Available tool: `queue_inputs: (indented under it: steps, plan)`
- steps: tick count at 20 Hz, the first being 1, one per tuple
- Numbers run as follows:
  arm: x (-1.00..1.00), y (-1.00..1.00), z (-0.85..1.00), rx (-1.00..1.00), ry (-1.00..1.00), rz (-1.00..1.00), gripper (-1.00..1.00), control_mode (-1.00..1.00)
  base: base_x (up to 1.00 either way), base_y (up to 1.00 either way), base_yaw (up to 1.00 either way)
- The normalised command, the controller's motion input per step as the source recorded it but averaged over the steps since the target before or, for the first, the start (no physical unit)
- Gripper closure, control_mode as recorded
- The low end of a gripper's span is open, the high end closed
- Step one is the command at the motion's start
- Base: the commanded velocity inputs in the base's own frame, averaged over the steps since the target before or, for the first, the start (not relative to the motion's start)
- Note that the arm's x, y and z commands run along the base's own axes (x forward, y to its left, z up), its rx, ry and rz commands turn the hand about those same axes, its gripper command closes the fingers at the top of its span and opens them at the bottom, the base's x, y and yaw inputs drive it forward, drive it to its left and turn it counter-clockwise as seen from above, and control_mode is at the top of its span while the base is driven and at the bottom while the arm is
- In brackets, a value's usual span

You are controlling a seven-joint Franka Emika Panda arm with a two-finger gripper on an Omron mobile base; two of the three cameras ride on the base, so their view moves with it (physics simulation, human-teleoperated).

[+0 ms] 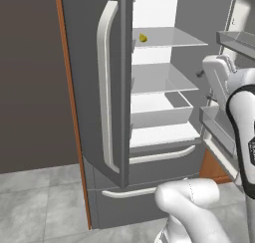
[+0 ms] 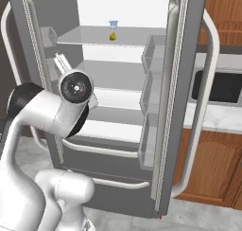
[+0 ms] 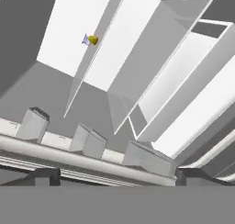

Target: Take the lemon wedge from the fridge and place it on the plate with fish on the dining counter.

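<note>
Tall grey French-door fridge (image 2: 118,107) is open, so we're on the reach-in step. The hand (image 3: 114,179) is spread wide, holding nothing. Tiny bright yellow lemon wedge (image 2: 113,36) sits on the top glass shelf (image 2: 94,36) beside a small pale blue cup (image 2: 113,24); next it probably needs to go up and in.

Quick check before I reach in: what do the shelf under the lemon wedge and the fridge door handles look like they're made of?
The shelf under the lemon wedge looks like clear glass: thin, grey-tinted, see-through. The fridge door handle looks like pale, smooth metal or plastic with a satin sheen; the render leaves that open.
</note>
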Motion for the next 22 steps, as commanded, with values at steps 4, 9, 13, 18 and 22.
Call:
queue_inputs:
  steps: [4,9,13,18,22]
  plan:
    - [0.68,0.16,-0.05,0.22,0.08,0.19,-1.0,-1.0,0.0,0.0,0.0]
    - [0.44,0.32,-0.05,0.0,0.04,0.05,-1.0,-1.0,0.0,0.0,0.0]
    - [0.72,0.39,-0.1,0.0,0.07,0.01,-1.0,-1.0,0.0,0.0,0.0]
    - [0.58,0.27,-0.14,0.0,0.05,0.05,-1.0,-1.0,0.0,0.0,0.0]
    - [0.69,0.25,-0.22,0.02,0.06,0.09,-1.0,-1.0,0.0,0.0,0.0]
